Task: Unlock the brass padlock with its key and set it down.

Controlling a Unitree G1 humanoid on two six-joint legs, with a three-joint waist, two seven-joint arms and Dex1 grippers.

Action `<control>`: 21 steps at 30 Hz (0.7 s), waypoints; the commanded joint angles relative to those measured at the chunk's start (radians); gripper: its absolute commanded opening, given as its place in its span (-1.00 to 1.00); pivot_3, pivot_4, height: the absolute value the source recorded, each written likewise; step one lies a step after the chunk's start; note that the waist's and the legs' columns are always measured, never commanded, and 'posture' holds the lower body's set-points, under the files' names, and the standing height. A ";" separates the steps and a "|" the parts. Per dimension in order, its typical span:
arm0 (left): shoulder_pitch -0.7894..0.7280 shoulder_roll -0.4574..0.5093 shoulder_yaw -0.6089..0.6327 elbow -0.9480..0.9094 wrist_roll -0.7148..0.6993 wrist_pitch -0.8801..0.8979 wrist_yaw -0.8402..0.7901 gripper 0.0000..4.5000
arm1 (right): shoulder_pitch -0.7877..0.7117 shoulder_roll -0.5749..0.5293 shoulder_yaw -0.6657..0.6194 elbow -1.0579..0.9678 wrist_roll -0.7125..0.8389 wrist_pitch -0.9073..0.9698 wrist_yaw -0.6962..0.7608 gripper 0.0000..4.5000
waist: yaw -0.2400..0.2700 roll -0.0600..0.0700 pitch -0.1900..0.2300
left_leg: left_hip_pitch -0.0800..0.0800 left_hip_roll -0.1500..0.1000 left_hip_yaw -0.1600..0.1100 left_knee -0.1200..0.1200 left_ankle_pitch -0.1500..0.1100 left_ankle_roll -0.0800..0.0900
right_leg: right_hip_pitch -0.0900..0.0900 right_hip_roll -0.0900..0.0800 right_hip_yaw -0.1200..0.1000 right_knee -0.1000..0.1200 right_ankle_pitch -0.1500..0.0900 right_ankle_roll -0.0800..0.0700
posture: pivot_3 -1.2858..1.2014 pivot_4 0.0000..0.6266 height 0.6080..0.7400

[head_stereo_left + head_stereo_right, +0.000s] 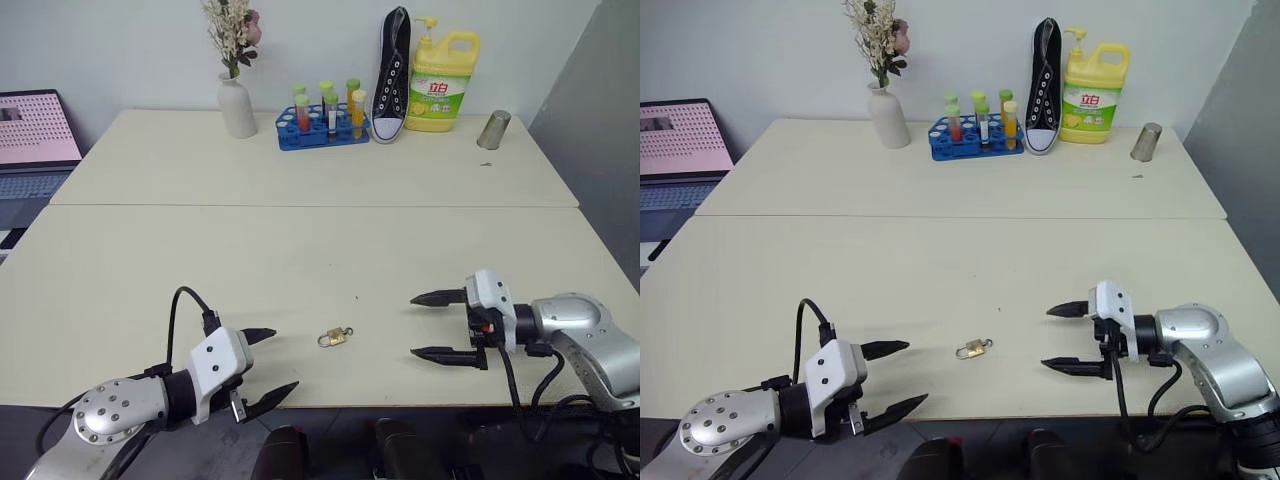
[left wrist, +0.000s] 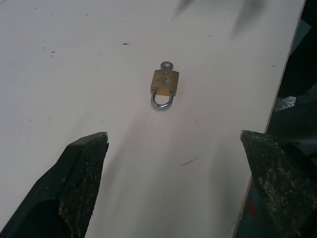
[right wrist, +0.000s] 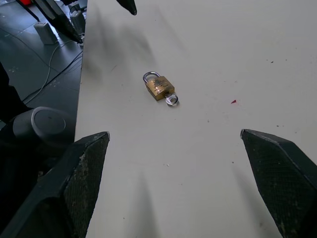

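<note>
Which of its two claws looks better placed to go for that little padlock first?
Probably the left gripper: open, pointing toward the brass padlock, whose shackle faces it. The right gripper, also open, looks slightly farther but faces the key end.

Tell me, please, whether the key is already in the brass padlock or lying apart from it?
In it: the key has only its rounded head showing, at the end of the brass padlock opposite the shackle, which lies flat on the table.
</note>
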 commanded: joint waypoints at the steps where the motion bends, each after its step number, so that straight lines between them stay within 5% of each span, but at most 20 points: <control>1: -0.011 0.004 -0.002 -0.007 -0.003 -0.023 -0.015 1.00 | 0.018 -0.002 -0.002 0.003 -0.019 -0.056 0.020 0.98 | 0.000 0.000 0.000 | 0.000 0.000 0.000 0.000 0.000 0.000 | 0.000 0.000 0.000 0.000 0.000 0.000 | 0.03 -0.52 1.00; 21: -0.110 -0.029 -0.063 0.069 0.021 -0.023 0.000 1.00 | 0.065 0.024 0.020 -0.035 -0.046 -0.079 -0.030 0.98 | 0.000 0.000 0.000 | 0.000 0.000 0.000 0.000 0.000 0.000 | 0.000 0.000 0.000 0.000 0.000 0.000 | 0.03 -0.52 1.00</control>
